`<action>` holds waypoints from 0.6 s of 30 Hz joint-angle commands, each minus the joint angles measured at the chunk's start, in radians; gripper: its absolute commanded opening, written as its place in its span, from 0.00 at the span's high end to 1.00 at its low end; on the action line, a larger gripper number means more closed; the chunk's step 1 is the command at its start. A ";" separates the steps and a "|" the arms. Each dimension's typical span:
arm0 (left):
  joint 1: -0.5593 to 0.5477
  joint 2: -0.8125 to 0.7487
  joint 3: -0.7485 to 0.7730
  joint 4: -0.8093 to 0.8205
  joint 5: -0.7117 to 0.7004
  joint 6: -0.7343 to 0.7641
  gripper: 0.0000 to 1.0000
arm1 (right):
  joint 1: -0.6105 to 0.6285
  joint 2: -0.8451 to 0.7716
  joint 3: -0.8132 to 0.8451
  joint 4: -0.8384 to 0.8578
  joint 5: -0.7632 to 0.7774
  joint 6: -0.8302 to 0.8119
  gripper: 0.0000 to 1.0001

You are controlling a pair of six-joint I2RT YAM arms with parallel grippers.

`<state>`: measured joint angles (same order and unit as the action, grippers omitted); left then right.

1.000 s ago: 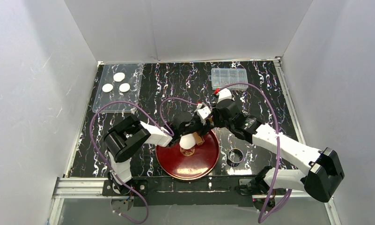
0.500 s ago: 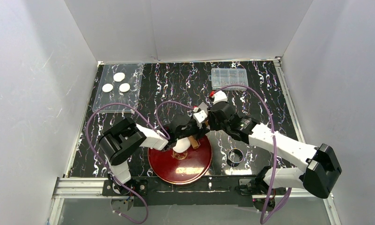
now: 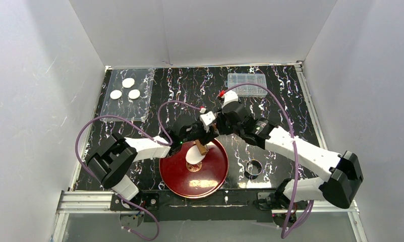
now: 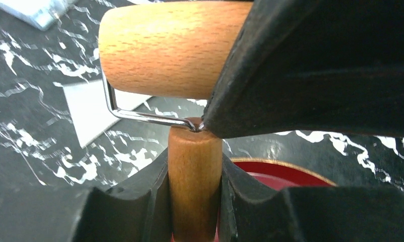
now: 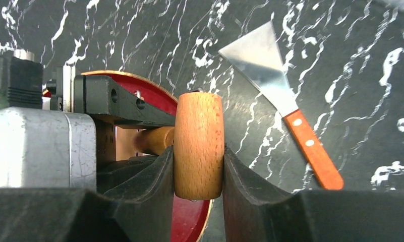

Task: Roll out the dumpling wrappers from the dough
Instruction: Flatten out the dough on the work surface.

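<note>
The dough (image 3: 194,154) is a soft white lump on the red plate (image 3: 210,176). A wooden roller (image 3: 203,147) hangs at the dough's far edge, held by both grippers. My left gripper (image 3: 191,137) is shut on the roller's handle (image 4: 194,186). My right gripper (image 3: 209,132) is shut on the roller's drum (image 5: 198,146), which also shows in the left wrist view (image 4: 174,48). Three dumpling wrappers (image 3: 125,88), small white discs, lie on a clear tray (image 3: 120,112) at the far left. The plate's rim shows in both wrist views (image 4: 290,171) (image 5: 149,91).
A clear plastic box (image 3: 246,83) stands at the far right. A metal ring cutter (image 3: 253,167) lies right of the plate. A metal spatula with a wooden handle (image 5: 290,116) lies on the black marbled table beyond the plate.
The plate and dough have shifted a little left. Both grippers have moved left and farther back with the roller, and the left arm's elbow has swung out left.
</note>
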<state>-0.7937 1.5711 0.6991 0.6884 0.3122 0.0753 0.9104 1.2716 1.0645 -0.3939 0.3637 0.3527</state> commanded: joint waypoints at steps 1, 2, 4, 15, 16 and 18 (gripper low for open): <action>0.003 0.008 -0.061 0.008 -0.041 -0.055 1.00 | 0.099 0.029 -0.060 0.113 -0.273 0.024 0.99; 0.004 0.012 -0.071 0.017 -0.041 -0.054 1.00 | 0.099 0.035 -0.066 0.110 -0.266 0.031 0.99; 0.003 0.028 -0.089 0.045 -0.059 -0.050 1.00 | 0.099 0.041 -0.075 0.092 -0.248 0.040 0.99; -0.014 0.098 -0.163 0.080 -0.070 -0.043 1.00 | 0.135 0.034 -0.150 0.053 -0.204 0.057 0.99; -0.023 0.094 -0.200 0.096 -0.079 -0.042 1.00 | 0.151 0.040 -0.159 0.059 -0.200 0.065 0.99; -0.043 0.078 -0.261 0.126 -0.116 -0.010 1.00 | 0.177 0.054 -0.176 0.078 -0.202 0.083 0.99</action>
<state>-0.8116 1.6287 0.5362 0.8425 0.3107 0.0685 0.9638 1.3109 0.9310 -0.3244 0.3428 0.4332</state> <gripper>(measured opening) 0.268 0.398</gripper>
